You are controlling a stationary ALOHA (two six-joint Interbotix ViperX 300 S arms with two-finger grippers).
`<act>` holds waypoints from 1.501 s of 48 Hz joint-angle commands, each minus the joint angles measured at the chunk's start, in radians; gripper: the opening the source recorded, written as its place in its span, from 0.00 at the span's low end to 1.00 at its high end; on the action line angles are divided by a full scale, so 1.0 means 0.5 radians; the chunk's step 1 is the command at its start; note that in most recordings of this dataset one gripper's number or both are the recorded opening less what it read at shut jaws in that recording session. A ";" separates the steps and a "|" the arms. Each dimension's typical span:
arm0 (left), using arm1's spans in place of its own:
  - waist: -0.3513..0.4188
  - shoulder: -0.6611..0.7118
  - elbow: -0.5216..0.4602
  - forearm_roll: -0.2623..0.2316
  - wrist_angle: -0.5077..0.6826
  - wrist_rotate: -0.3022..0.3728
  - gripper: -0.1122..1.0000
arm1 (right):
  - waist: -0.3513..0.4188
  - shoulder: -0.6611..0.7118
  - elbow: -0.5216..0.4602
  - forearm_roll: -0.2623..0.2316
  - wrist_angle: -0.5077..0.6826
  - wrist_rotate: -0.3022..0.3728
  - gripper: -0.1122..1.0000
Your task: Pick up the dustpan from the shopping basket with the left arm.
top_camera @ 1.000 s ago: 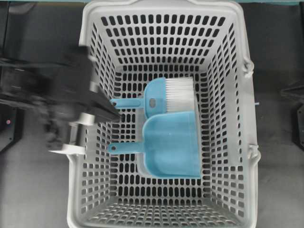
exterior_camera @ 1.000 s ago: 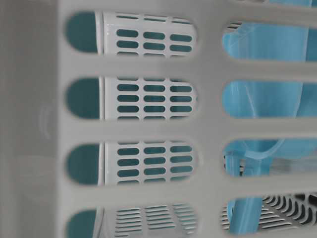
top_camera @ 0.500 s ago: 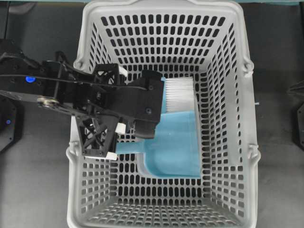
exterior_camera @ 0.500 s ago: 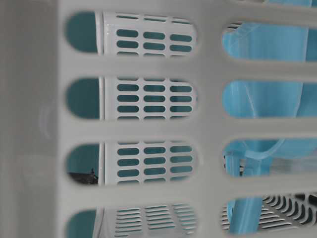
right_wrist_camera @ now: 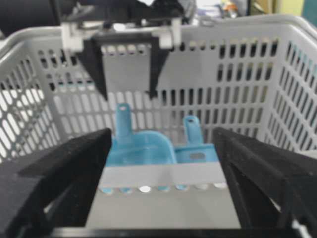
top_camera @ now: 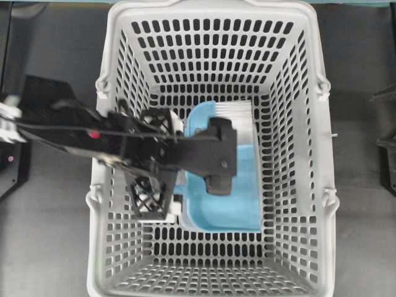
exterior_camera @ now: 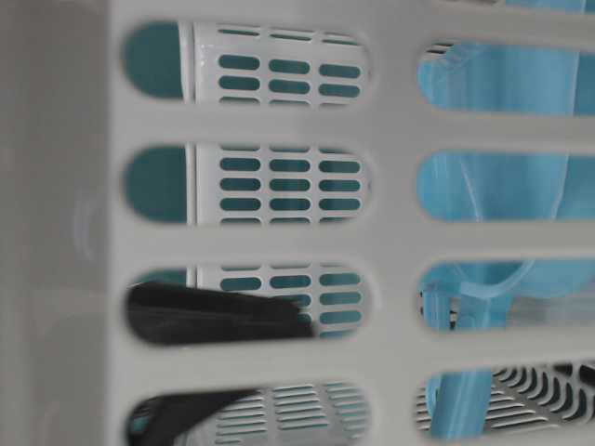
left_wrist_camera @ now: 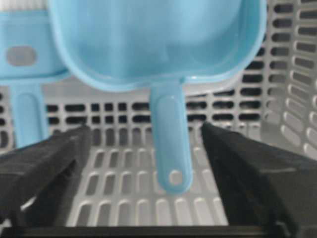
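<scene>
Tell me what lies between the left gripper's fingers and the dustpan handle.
Nothing but slotted basket floor: in the left wrist view the open left gripper straddles the dustpan handle, untouched; the brush lies outside.

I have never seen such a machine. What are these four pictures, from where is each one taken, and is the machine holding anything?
This is a robot with two black arms, each ending in a two-finger gripper. One picture looks down from above, one looks from table height through the slotted wall of the shopping basket, and two come from cameras on the wrists. The grey basket holds a light blue dustpan and a blue hand brush with white bristles. Seen from above, the left gripper is inside the basket. Its own camera shows its fingers open, one on each side of the dustpan's handle, not touching it. The right gripper is open outside the basket. Nothing is held.
</scene>
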 commanded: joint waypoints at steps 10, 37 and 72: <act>-0.040 0.117 0.003 0.006 -0.006 -0.021 0.90 | 0.003 0.012 -0.003 0.009 -0.003 0.009 0.81; -0.028 0.175 0.233 0.006 -0.206 -0.025 0.79 | 0.000 0.012 0.028 0.012 -0.003 0.012 0.81; 0.071 -0.396 -0.037 0.009 -0.202 0.009 0.35 | 0.000 -0.006 0.074 0.015 -0.006 0.110 0.81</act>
